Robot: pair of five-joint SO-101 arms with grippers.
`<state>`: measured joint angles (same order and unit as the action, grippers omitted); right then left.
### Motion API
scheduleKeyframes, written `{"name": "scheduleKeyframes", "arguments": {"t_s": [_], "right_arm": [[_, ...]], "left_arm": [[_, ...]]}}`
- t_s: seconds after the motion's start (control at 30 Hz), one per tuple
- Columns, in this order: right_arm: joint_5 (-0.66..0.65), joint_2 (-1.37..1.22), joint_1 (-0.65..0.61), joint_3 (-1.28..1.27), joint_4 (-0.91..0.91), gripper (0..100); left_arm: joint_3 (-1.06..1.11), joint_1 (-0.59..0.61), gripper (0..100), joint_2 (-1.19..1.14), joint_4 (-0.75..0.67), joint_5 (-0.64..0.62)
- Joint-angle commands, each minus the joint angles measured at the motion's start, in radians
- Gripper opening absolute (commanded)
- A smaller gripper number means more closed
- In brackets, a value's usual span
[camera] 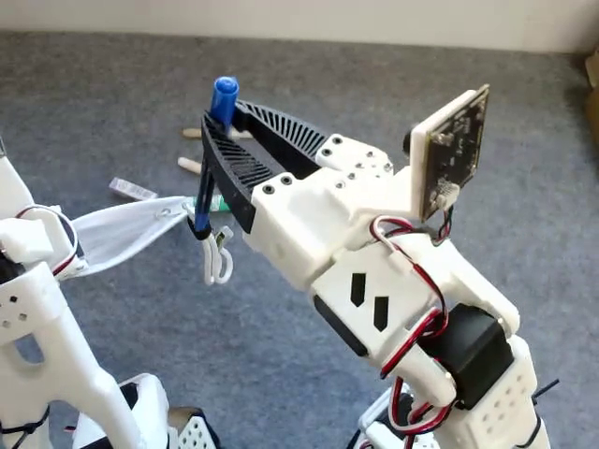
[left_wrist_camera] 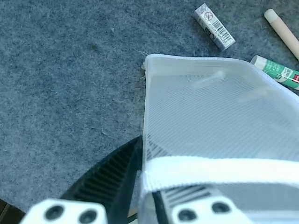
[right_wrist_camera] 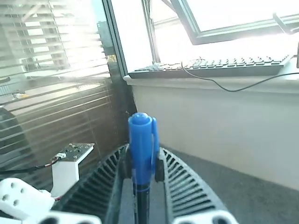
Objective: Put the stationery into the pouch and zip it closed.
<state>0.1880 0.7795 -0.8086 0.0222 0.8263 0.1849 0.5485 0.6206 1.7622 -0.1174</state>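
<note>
— While we count from the left, what comes first?
— Item 1: left gripper [left_wrist_camera: 145, 189], jaws clamped on one end of the white mesh pouch [left_wrist_camera: 219, 116], which is held out over the grey mat [left_wrist_camera: 70, 84], toward its left edge.
— And lying on the mat?
— Item 2: small barcoded packet [left_wrist_camera: 214, 26]. Item 3: wooden stick [left_wrist_camera: 282, 30]. Item 4: green-and-white glue stick [left_wrist_camera: 276, 71]. All lie close together beyond the pouch, toward the mat's far edge.
— The right side?
— Item 5: blue pen [camera: 223, 96], upright, cap up, pinched between the fingers of the right gripper [right_wrist_camera: 142, 161]. Just where its lower tip is in relation to the pouch, I cannot tell.
</note>
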Motion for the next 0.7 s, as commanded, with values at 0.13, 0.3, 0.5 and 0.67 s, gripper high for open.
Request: {"name": "scheduleKeyframes", "arguments": {"t_s": [0.13, 0.3, 0.5, 0.67], "right_arm": [[0.005, 0.028, -0.012, -0.059, -0.191, 0.5], [0.006, 0.03, -0.012, -0.194, -0.361, 0.5], [0.003, 0.03, -0.073, -0.288, -0.481, 0.5], [0.002, 0.03, -0.179, -0.305, -0.493, 0.5]], "left_arm": [[0.004, -0.021, 1, -0.013, 0.002, -0.014], [0.004, -0.019, 1, -0.013, 0.002, -0.014], [0.004, -0.015, 1, -0.013, 0.002, -0.014], [0.004, -0.016, 1, -0.013, 0.002, -0.014]]}}
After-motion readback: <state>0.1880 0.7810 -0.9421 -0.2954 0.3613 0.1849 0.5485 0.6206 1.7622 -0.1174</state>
